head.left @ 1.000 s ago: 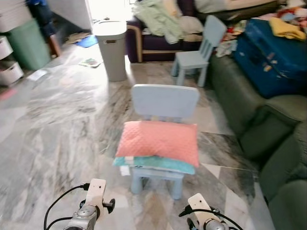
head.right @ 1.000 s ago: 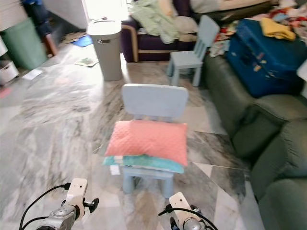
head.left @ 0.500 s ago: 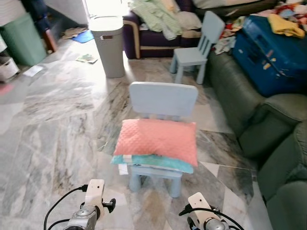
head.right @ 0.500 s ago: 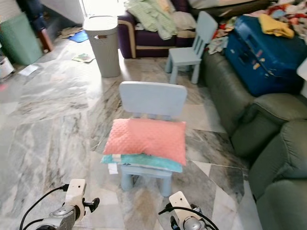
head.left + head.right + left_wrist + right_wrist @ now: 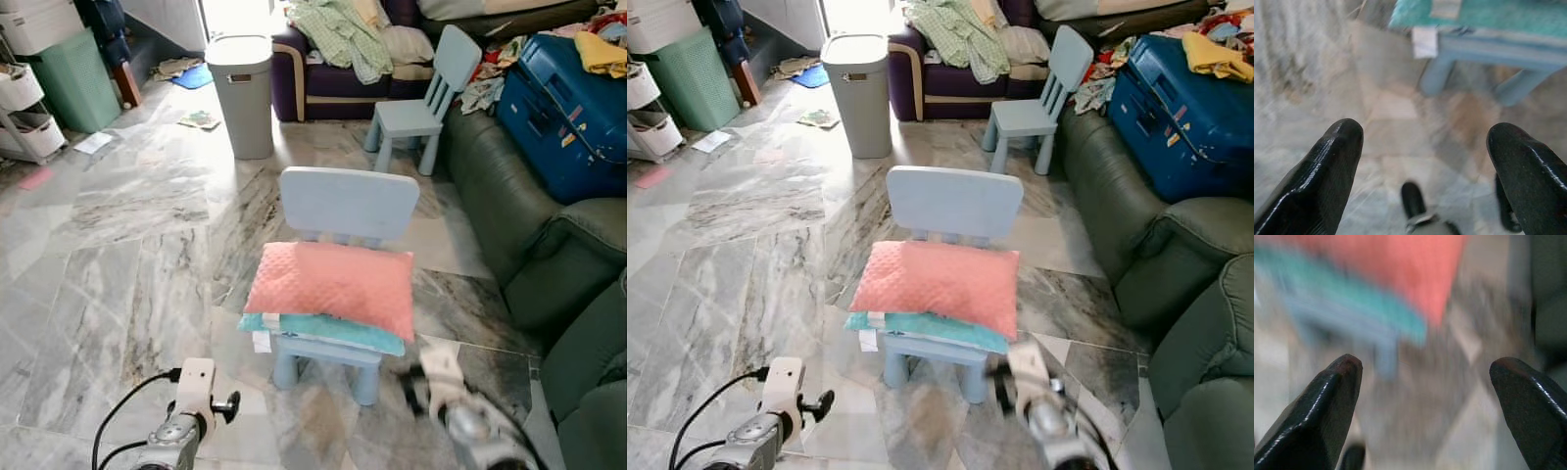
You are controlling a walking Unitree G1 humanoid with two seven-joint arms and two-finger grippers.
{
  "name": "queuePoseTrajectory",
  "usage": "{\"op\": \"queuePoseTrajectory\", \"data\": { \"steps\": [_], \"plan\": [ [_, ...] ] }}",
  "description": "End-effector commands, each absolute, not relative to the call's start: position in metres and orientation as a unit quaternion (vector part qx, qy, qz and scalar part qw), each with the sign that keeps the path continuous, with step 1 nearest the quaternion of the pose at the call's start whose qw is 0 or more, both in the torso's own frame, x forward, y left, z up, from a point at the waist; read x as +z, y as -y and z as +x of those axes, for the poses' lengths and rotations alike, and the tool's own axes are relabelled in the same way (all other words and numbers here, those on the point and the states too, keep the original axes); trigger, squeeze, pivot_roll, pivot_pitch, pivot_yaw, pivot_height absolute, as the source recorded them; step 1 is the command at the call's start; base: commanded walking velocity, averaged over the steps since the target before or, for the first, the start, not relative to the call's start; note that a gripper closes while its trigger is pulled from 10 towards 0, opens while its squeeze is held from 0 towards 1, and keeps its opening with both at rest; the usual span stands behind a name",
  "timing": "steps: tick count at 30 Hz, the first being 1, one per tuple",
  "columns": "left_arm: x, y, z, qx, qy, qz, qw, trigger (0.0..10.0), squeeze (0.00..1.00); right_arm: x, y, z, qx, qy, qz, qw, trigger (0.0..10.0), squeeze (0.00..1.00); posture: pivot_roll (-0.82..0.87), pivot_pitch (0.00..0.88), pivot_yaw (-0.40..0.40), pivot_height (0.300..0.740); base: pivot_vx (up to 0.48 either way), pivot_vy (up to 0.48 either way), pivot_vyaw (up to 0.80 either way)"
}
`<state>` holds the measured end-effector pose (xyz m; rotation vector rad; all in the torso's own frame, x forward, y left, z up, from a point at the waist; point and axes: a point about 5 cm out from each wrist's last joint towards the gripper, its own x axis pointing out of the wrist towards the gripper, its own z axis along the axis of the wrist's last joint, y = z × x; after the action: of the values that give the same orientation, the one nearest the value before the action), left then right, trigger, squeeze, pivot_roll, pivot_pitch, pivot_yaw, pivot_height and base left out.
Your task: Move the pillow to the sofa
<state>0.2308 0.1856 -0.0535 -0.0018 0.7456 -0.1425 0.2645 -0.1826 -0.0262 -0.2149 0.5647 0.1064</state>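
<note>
We face the green sofa (image 5: 509, 206), which runs along the room off to the side of our right gripper (image 5: 1425, 372) and well ahead of it, with a blue suitcase (image 5: 1185, 98) on its far cushions. Its nearer cushions look bare, so we judge that is where the load will go.

Straight ahead of both grippers, and above them, stands a small pale blue chair (image 5: 350, 204) on the marble floor (image 5: 127, 245). On its seat lies the pink pillow (image 5: 333, 288), stacked on a teal cushion (image 5: 323, 331). The pillow's long axis runs across our front, from one arm's side to the other, so each short end faces one gripper.

The right gripper is blurred in the head views, low and just in front of the chair's near corner on its own side. Its wrist view shows the two black fingers (image 5: 1327, 396) set wide apart, with the pillow's corner beyond them, not touching. It seems the nearer of the two.

Our left gripper (image 5: 1425, 166) is lower, below the chair's other front corner, its fingers (image 5: 1327, 166) also spread with nothing between them; its wrist view looks at the chair legs and the teal cushion's edge.

We judge the grasp has not begun, and both arms must rise to reach the pillow's ends.
</note>
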Motion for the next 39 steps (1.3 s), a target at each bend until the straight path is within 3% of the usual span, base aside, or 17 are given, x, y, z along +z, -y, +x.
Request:
{"op": "queuePoseTrajectory", "data": {
  "steps": [1,9,18,24,32,36,39],
  "plan": [
    [-0.002,-0.209,0.279,-0.101,-0.234,0.045,0.966,10.0,0.0,-0.015,0.175,0.273,0.075,-0.237,-0.067,0.966,10.0,0.0,-0.03,0.036,0.022,0.74,0.0,0.0,0.0],
    [0.034,-0.199,0.276,-0.127,-0.088,0.077,0.985,10.0,0.0,0.018,0.175,0.269,0.108,-0.124,0.038,0.986,10.0,0.0,-0.02,0.008,0.013,0.74,0.0,0.0,0.0],
    [0.05,-0.205,0.25,-0.13,-0.051,0.114,0.984,10.0,0.0,0.036,0.189,0.245,0.106,-0.099,0.047,0.988,10.0,0.0,-0.04,0.001,0.026,0.74,0.0,0.0,0.0],
    [0.057,-0.213,0.24,-0.05,-0.041,0.106,0.992,10.0,0.0,0.048,0.207,0.236,0.058,-0.097,0.026,0.993,10.0,0.0,-0.05,0.0,0.01,0.74,0.0,0.0,0.0],
    [0.057,-0.194,0.255,-0.079,-0.043,0.037,0.995,10.0,0.0,0.036,0.224,0.234,0.061,-0.126,0.028,0.99,10.0,0.0,-0.1,0.0,-0.014,0.74,0.0,0.0,0.0],
    [0.066,-0.184,0.265,-0.072,-0.039,-0.023,0.996,10.0,0.0,0.022,0.234,0.244,0.056,-0.168,0.0,0.984,10.0,0.0,-0.09,0.0,-0.022,0.74,0.0,0.0,0.0],
    [0.079,-0.18,0.271,-0.074,-0.022,-0.051,0.996,10.0,0.0,0.031,0.232,0.256,0.067,-0.148,-0.005,0.987,10.0,0.0,-0.09,0.0,-0.02,0.74,0.0,0.0,0.0]
  ]
}}
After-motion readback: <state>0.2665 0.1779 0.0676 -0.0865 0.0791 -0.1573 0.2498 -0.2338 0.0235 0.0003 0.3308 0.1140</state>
